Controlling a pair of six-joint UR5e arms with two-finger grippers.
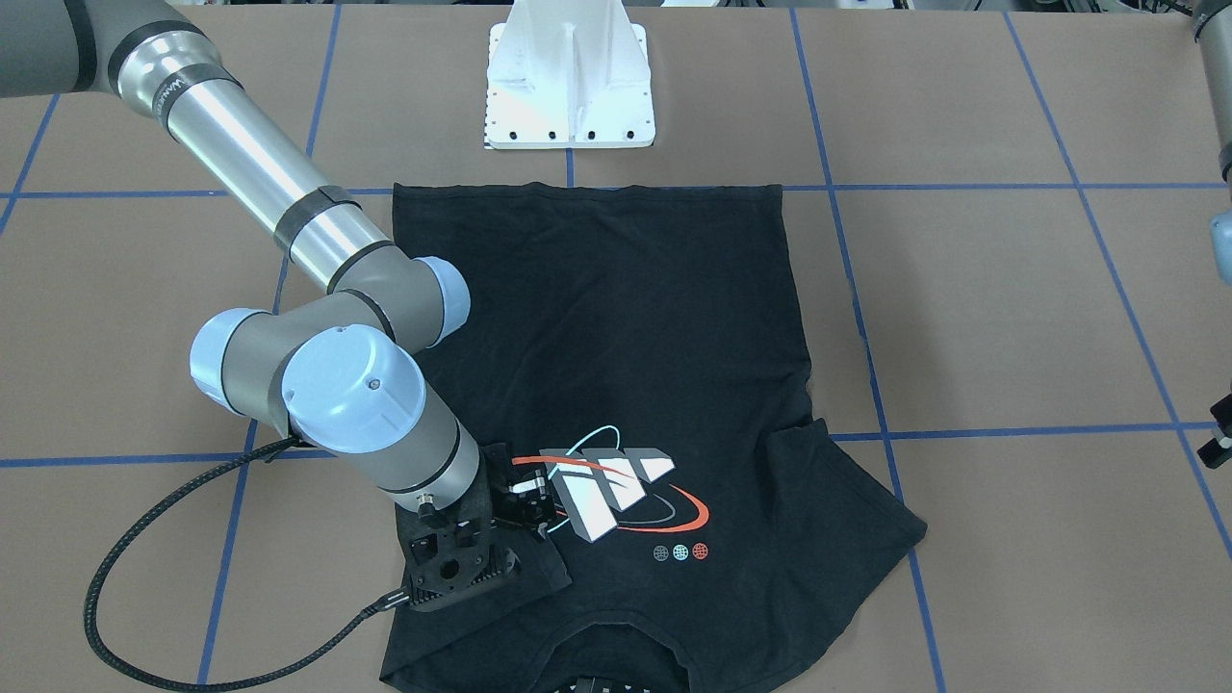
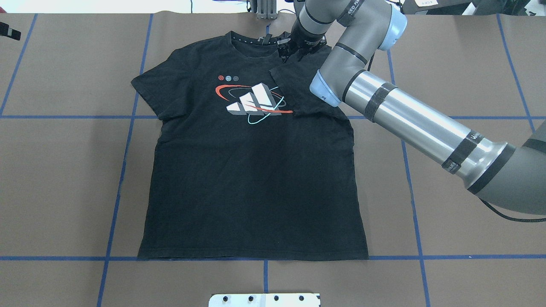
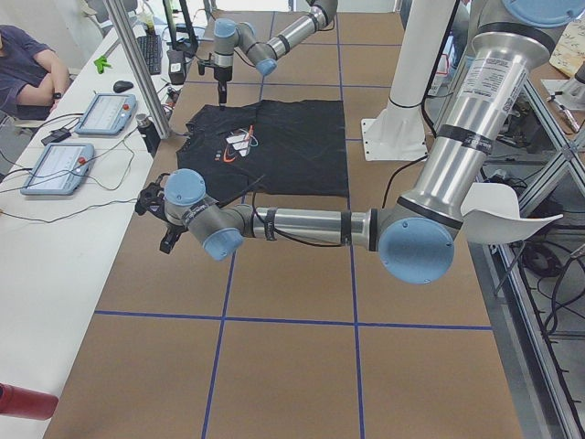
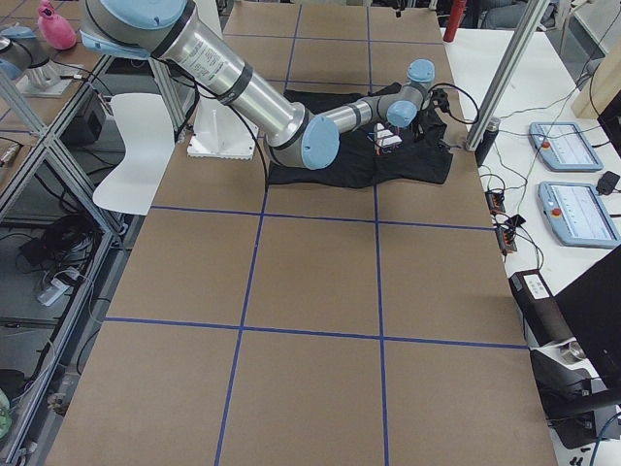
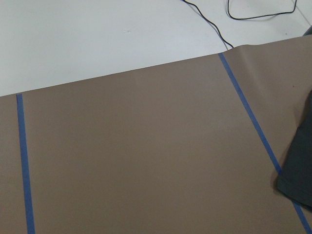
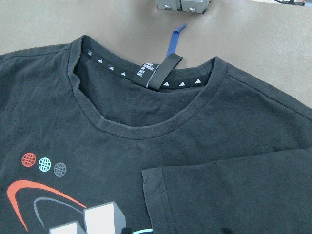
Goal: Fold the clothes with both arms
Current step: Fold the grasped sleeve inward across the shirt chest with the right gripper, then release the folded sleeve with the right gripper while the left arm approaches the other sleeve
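Note:
The black T-shirt [image 2: 251,179] lies flat and print-up on the brown table, collar [image 6: 146,126] at the far edge. One sleeve [image 2: 298,91] is folded inward and lies over the edge of the print [image 2: 251,102]. My right gripper [image 2: 294,47] hovers low over that shoulder beside the collar. In the front view it [image 1: 529,510] stands at the print's edge. The right wrist view shows two dark tips apart at its bottom edge and no cloth between them, so it reads open. My left gripper [image 3: 155,215] hangs off the shirt near the far table edge. Its jaws are wide open.
The white pedestal base [image 1: 570,87] stands on the robot's side of the hem. An aluminium bracket [image 6: 183,5] sits just beyond the collar. Control tablets [image 3: 101,114] and a seated person [image 3: 27,64] are on the operators' bench. Blue tape lines [image 2: 123,170] cross the brown paper.

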